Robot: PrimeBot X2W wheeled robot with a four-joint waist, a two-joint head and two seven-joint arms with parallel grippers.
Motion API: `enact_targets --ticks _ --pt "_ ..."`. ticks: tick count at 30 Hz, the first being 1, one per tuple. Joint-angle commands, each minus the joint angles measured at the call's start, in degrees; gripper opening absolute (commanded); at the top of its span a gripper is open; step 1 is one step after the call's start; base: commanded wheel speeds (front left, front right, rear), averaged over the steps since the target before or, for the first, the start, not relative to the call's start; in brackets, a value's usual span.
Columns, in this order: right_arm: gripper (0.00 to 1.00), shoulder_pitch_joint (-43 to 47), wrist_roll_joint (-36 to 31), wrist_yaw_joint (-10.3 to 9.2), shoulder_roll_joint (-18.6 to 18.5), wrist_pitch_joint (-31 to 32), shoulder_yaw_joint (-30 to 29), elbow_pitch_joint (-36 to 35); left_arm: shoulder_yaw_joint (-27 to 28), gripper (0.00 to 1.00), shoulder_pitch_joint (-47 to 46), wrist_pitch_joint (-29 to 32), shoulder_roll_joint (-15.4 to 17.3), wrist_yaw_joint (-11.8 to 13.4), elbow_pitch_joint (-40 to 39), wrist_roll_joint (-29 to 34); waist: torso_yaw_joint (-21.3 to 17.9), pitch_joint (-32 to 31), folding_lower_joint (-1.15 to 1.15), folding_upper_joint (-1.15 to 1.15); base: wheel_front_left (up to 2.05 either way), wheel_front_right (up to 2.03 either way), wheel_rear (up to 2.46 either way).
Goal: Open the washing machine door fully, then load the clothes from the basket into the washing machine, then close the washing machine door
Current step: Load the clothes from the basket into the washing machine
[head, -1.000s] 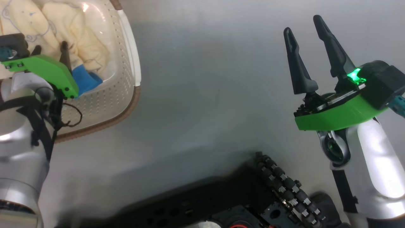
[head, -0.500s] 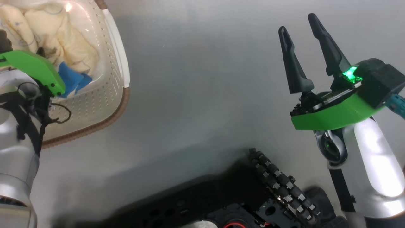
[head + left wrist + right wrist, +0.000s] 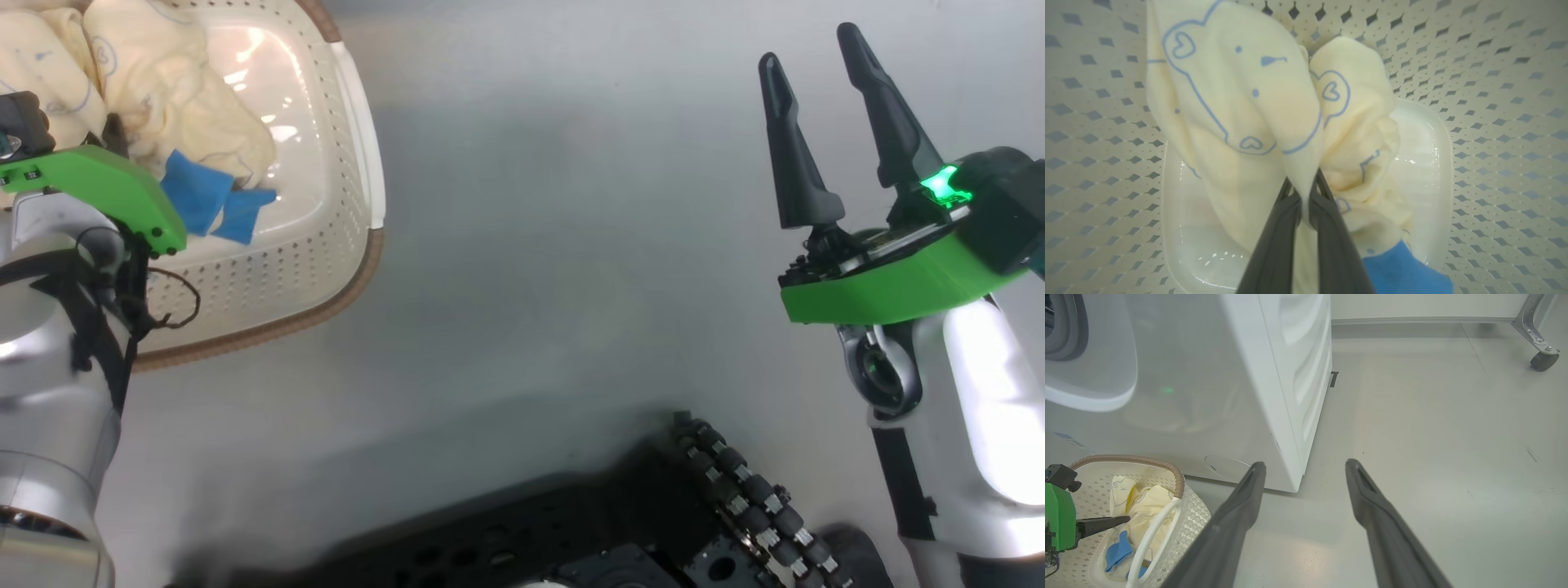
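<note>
The dark, tapered left end effector point(image 3: 1305, 185) pinched soft cream bear-print clothes point(image 3: 1237, 102) — bunched in folds — inside the perforated plastic basket point(image 3: 1494, 102); the right end effector point(image 3: 808, 47) stood spread.

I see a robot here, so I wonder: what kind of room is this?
Probably a laundry corner, maybe in a lab: a white washing machine stands on a plain grey floor, with a basket of clothes close by.

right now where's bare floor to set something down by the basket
Bare floor lies between the basket and the right tool, and more beside the washing machine toward the wheeled frame. Crowded: inside the basket, with the clothes and the left tool.
</note>
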Motion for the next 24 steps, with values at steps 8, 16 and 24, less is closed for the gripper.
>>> enact_targets --ticks 8,16,24 --pt "1.0 4.1 -1.0 0.25 -2.2 -0.4 -2.0 -1.3 0.4 0.0 4.2 -6.2 0.7 1.7 -1.7 0.9 3.2 -6.4 0.0 0.0 0.0 0.0 0.0" --pt "1.0 6.7 -1.9 0.25 -3.5 -0.4 -4.8 -0.2 1.9 0.0 9.5 -7.3 0.1 4.1 -8.9 1.6 6.2 -13.0 0.0 0.0 0.0 0.0 0.0" --pt "1.0 9.3 -2.5 0.25 -4.2 -0.4 -5.9 1.6 6.2 0.0 19.2 -7.4 0.7 6.5 -21.2 3.0 8.1 -20.5 0.0 0.0 0.0 0.0 0.0"
